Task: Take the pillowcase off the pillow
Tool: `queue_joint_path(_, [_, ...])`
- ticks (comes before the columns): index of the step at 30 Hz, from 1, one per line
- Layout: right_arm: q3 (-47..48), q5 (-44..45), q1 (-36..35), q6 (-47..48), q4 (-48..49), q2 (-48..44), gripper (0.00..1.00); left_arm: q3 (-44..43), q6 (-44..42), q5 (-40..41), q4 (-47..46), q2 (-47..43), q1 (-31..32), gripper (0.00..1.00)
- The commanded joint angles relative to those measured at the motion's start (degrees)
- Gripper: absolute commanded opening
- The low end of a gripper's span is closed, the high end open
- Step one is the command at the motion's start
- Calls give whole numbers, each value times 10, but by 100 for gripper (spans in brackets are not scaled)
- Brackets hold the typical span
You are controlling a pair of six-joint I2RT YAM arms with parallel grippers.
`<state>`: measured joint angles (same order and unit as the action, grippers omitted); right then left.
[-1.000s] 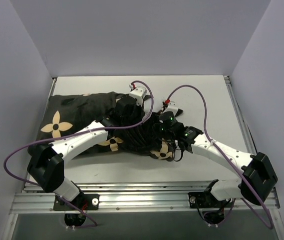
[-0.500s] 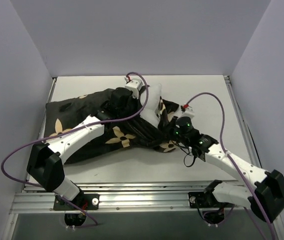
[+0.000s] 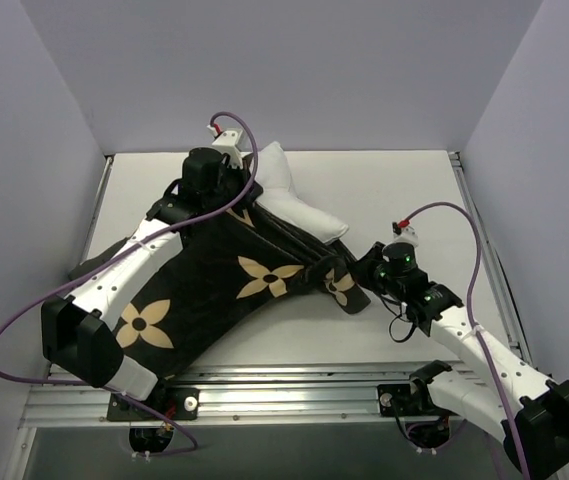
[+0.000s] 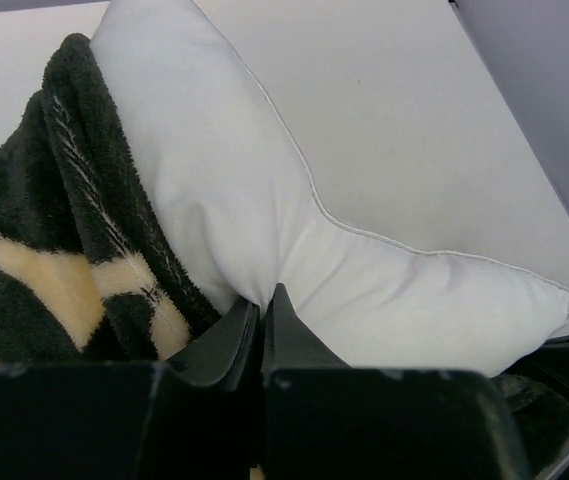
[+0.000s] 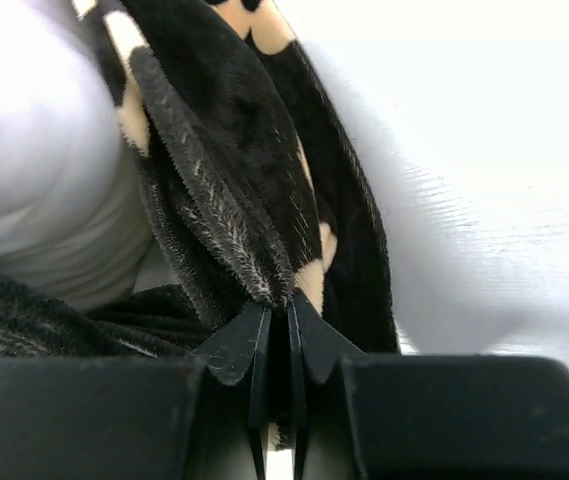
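The pillowcase (image 3: 214,290) lies spread over the left half of the table (image 3: 414,190). It forms a broad black sheet with tan flower motifs, its widest end at the near left corner beside the left arm's base. From there it runs right to a narrow corner near the middle of the table, and away toward the far side, where it is bunched up.

The right gripper (image 5: 276,300) sits at that narrow right-hand corner. Its jaws are pressed together on a folded edge of the velvety black fabric (image 5: 234,130), with a strip of tan print just beside the tips. The cloth between this corner and the far bunch is pulled into taut ridges.

Farther back, the left gripper (image 4: 262,295) is closed on a pinched fold of the pillow (image 4: 264,200). It grips right at the crease where the white cushion comes out of the cover. The dark hem of the pillowcase (image 4: 24,240) lies against the pillow's left side, touching it.

From above, the pillow (image 3: 299,205) shows as a white wedge sticking out of the case toward the far right. Two pointed corners and the white stretch between them are held up above the bare tabletop and the rest is hidden under the black fabric.
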<state>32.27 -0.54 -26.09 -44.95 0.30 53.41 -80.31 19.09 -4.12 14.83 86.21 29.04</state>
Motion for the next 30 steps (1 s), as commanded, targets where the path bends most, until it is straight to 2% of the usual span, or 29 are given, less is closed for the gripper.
queue_joint_path(1, [-34, 22, 24, 36, -64, 5, 0, -41, 8, 23, -51, -26, -41, 2])
queue_joint_path(2, [-39, -4, 24, 38, -43, 18, 0, -37, 23, 6, -66, -25, -40, 2])
queue_joint_path(5, [-59, -99, 3, 33, 108, 57, 0, -34, 81, -55, -133, -7, -33, 2])
queue_joint_path(6, [-56, -104, -12, 29, 128, 71, 0, -41, 99, -69, -164, 0, -28, 2])
queue_joint_path(10, [6, -56, -125, 49, 146, 130, 2, -112, 95, -75, -169, 74, -2, 2])
queue_joint_path(11, [11, -47, -141, 50, 146, 140, 11, -153, 91, -81, -166, 90, 5, 2])
queue_joint_path(13, [14, -28, -166, 51, 148, 137, 21, -194, 80, -96, -149, 140, 10, 2])
queue_joint_path(14, [12, -25, -171, 53, 142, 125, 32, -227, 68, -99, -127, 156, 15, 2])
queue_joint_path(15, [10, -13, -177, 56, 134, 115, 37, -240, 60, -100, -119, 169, 17, 2])
queue_joint_path(16, [10, -6, -180, 61, 125, 105, 43, -250, 52, -111, -112, 191, 20, 2])
queue_joint_path(17, [12, -1, -183, 65, 98, 82, 55, -264, 41, -118, -105, 199, 22, 2])
queue_joint_path(20, [24, 39, -188, 80, 20, 28, 72, -266, -27, -142, -49, 211, 44, 2])
queue_joint_path(21, [30, 51, -188, 85, 1, 14, 75, -258, -41, -142, -39, 209, 58, 2])
queue_joint_path(23, [42, 90, -187, 93, -68, -25, 83, -231, -63, -118, -26, 186, 72, 12])
queue_joint_path(24, [59, 104, -187, 98, -89, -35, 85, -194, -77, -101, -20, 173, 78, 20])
queue_joint_path(25, [69, 130, -185, 101, -106, -44, 86, -174, -79, -85, -21, 142, 89, 41])
queue_joint_path(26, [80, 142, -184, 102, -140, -54, 88, -152, -81, -67, -24, 122, 95, 53])
queue_joint_path(28, [110, 170, -179, 103, -170, -59, 90, -91, -76, -12, -24, 62, 110, 69])
queue_joint_path(29, [117, 184, -166, 107, -188, -52, 93, -74, -70, 13, -21, 41, 116, 81])
queue_joint_path(30, [123, 185, -156, 122, -193, -47, 94, -58, -47, 64, -5, 21, 121, 85])
